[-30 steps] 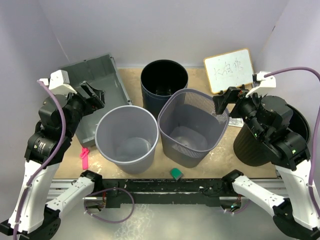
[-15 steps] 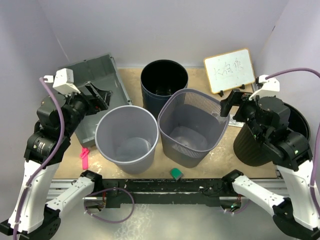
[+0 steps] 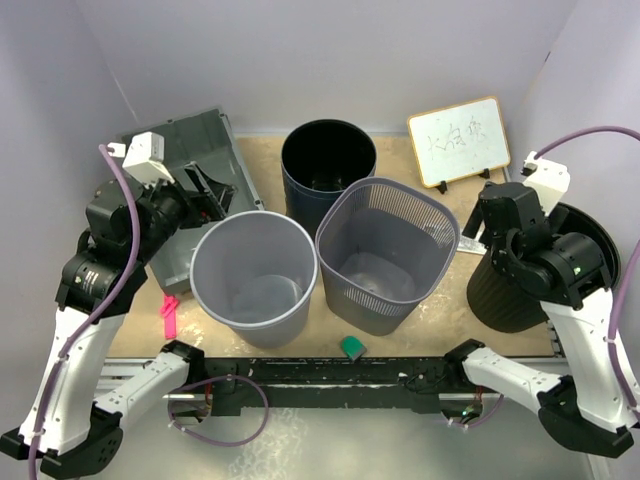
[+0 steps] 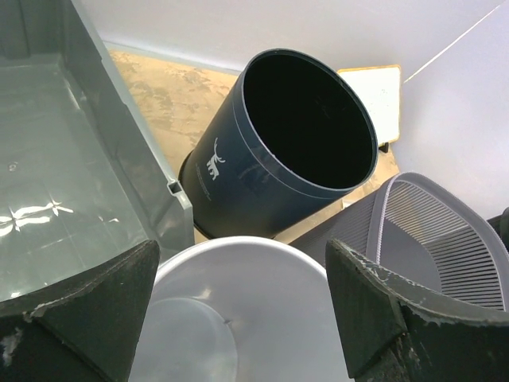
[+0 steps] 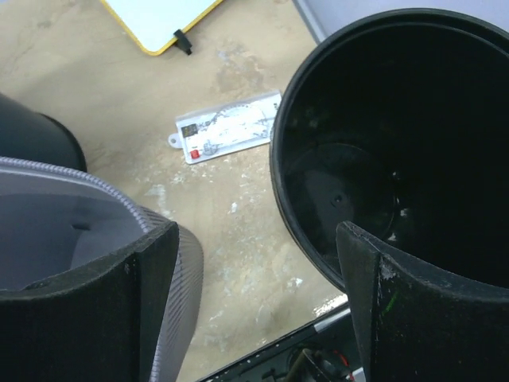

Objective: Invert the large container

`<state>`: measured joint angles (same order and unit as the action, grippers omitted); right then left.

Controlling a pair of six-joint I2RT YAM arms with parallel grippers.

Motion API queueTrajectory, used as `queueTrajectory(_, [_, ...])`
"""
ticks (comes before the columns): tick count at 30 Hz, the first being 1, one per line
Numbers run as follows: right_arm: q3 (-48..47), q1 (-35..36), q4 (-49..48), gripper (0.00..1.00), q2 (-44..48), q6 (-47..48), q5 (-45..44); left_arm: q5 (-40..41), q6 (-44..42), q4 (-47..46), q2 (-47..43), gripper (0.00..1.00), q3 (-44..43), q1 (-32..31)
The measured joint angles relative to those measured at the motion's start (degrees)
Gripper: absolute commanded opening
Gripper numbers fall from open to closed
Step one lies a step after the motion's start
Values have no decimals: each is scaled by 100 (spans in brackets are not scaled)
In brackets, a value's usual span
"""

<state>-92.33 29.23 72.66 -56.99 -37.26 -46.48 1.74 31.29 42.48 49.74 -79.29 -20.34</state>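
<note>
My left gripper [image 4: 238, 263] is hanging with its fingers spread wide, and nothing is sitting between them. It is hovering over the rim of the round light grey bin [image 4: 238, 318], which is filling the space right below it. The large container [image 4: 56, 183] is lying just to the left of this gripper with its open side facing up, so I am looking down into its bare floor. Its near corner post is standing close beside my left finger, and I am not touching it. Straight ahead of this gripper a dark blue bin [image 4: 278, 151] is standing upright, close against the crate's side wall.

My right gripper [image 5: 256, 239] is also gaping wide and carrying nothing. It is hovering over the strip of table [image 5: 238, 263] between two receptacles. The grey mesh basket [image 5: 71, 239] is sitting under its left finger and a black bin [image 5: 398, 119] is sitting under its right finger. Ahead of it a small white card [image 5: 227, 127] is lying flat on the table, and beyond that a yellow-framed whiteboard [image 5: 151, 16] is showing at the far edge.
</note>
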Motion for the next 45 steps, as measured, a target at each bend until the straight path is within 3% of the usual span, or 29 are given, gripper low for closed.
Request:
queueTrajectory(7, [-76, -162, 151, 87, -129, -179, -140, -28, -24, 7, -85, 82, 24, 0])
queueTrajectory(13, [-413, -1639, -385, 85, -850, 481, 852, -105, -48, 7, -55, 82, 28, 0])
queueTrajectory(17, [-455, -2181, -638, 81, -1309, 715, 1320, -133, -48, 7, -37, 82, 33, 0])
queueTrajectory(24, [420, -3314, -1049, 59, -1010, 944, 2256, -136, -72, 52, -35, 82, 44, 0])
queueTrajectory(28, [890, -3832, -1220, 36, -883, 984, 2804, -160, -90, 55, -35, 82, 44, -2])
queueTrajectory(31, [1019, -3869, -1364, 19, -846, 988, 3136, -205, -90, 55, -11, 82, 44, -2])
queueTrajectory(33, [1016, -3866, -1423, 3, -826, 988, 3305, -232, -90, 55, 2, 82, 44, -2])
queueTrajectory(34, [1010, -3869, -1445, 0, -817, 992, 3351, -247, -90, 55, 15, 82, 44, 0])
queueTrajectory(45, [219, -3880, -1620, 0, -802, 667, 3866, -286, -87, 55, 61, 82, 44, -2])
